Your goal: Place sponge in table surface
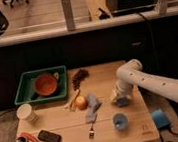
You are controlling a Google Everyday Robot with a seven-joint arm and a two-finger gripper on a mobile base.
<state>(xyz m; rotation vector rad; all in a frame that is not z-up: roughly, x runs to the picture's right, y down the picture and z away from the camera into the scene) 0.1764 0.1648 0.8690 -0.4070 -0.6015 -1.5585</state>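
The gripper [120, 97] hangs low over the right side of the table [65, 121]; what looks like the sponge [121, 101] sits at its tip, held or not I cannot tell. Near it stands a blue cup [120, 121]. Leftward lie a cloth [92, 107], an apple [81, 102] and a fork [91, 132].

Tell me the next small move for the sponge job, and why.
Probably a small lift, though whether the jaws hold the sponge I cannot tell: if they have let it go, the lift takes them clear of it; if they hold it, the lift starts carrying it. The gripper is low over the right side of the table, with the sponge at its tip near bare wood, beside the blue cup.
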